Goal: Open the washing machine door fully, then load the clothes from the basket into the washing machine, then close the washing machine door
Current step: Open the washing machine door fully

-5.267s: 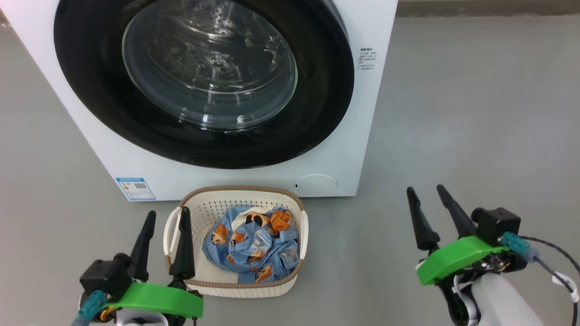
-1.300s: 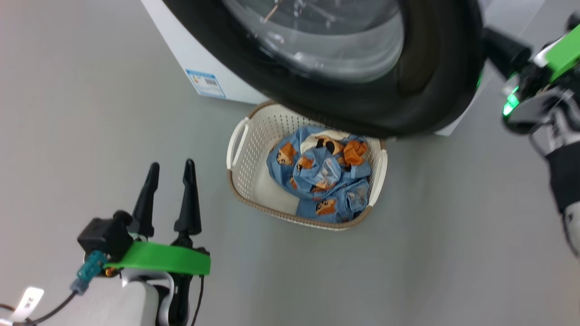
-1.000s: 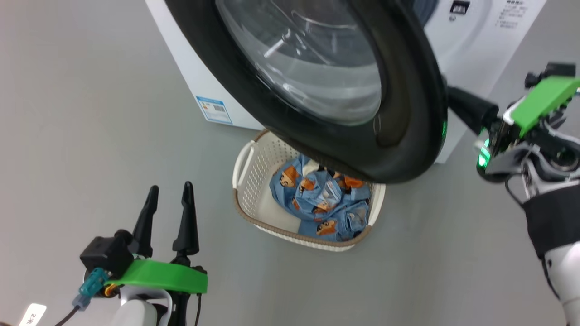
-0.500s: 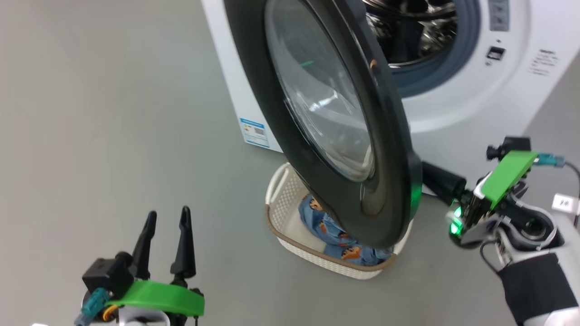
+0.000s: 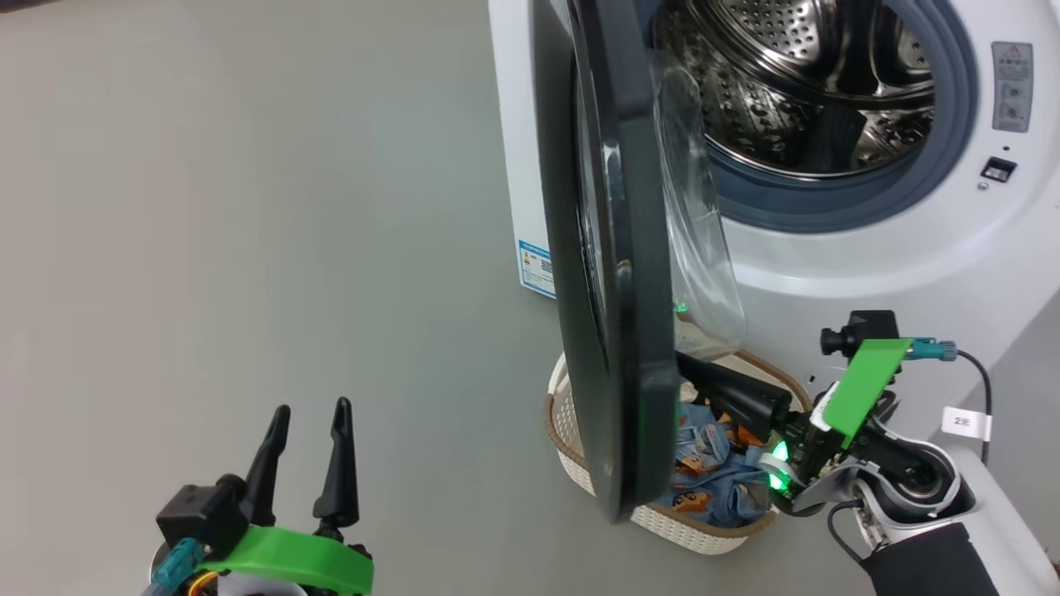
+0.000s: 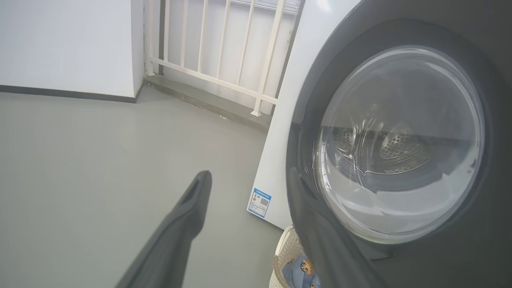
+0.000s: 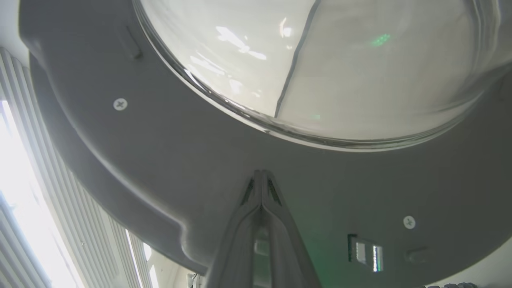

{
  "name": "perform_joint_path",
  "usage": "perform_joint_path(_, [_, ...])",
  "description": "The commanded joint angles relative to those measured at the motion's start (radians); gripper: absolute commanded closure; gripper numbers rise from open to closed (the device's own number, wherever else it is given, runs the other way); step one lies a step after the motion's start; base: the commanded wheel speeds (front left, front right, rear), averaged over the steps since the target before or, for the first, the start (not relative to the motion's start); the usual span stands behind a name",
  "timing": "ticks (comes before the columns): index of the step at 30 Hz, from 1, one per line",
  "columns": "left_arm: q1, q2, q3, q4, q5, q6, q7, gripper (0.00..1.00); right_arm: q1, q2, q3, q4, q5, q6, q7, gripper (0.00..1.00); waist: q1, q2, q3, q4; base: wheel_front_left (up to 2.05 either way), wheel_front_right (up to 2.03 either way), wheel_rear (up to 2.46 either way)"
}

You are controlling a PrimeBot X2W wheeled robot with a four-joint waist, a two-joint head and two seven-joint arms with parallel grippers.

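- right gripper (image 5: 686, 362) (image 7: 261, 173): fingers pressed together, nothing between them; tips against the grey inner face of the door (image 5: 617, 248) (image 7: 160, 152), just under the glass bowl, in front of the washing machine (image 5: 869, 248)
- green light glowing at the base of this gripper; the arm reaches in from the right side of the washing machine front
- left gripper (image 5: 311, 407) (image 6: 248, 175): fingers apart, empty, hanging over the bare floor (image 5: 248, 207), well off to the left of the washing machine and out in front of it, touching nothing
- door: open, hinged on the washing machine's left side, standing out about square to the front; edge-on in the head view, its outer black rim and glass (image 6: 400, 140) face the left wrist camera
- washing machine mouth uncovered: steel drum (image 5: 795, 74) and grey gasket (image 5: 828, 211) in plain sight, no fabric seen inside
- basket (image 5: 563, 414) (image 6: 282, 256): on the floor right in front of the washing machine, under the door's lower edge, partly hidden by it
- clothes (image 5: 704, 463) (image 6: 298, 270): blue bear-print pile inside the basket, below the right gripper
- blue label sticker (image 5: 537, 266) (image 6: 260, 202): low on the washing machine's left front corner
- white railing (image 6: 224, 40): behind the washing machine, by the wall
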Motion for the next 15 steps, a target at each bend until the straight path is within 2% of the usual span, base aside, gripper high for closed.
perform_joint_path(1, [-0.012, 0.024, 0.030, -0.025, 0.009, 0.002, 0.001, 0.00, -0.011, 0.014, 0.025, -0.036, 0.008, 0.005, 0.009, 1.00, 0.0000, 0.0000, -0.005, 0.008, 0.00, 0.00, 0.00])
perform_joint_path(7, [-0.008, 0.027, 0.029, -0.032, 0.005, 0.008, 0.002, 0.00, -0.013, 0.021, 0.029, -0.034, 0.012, 0.005, 0.010, 1.00, 0.0000, 0.0000, -0.005, 0.002, 0.00, 0.00, 0.00])
perform_joint_path(15, [-0.004, 0.029, 0.027, -0.035, -0.002, 0.013, 0.000, 0.00, -0.010, 0.021, 0.031, -0.038, 0.005, 0.005, 0.013, 1.00, 0.0000, 0.0000, -0.007, -0.051, 0.00, 0.00, 0.00])
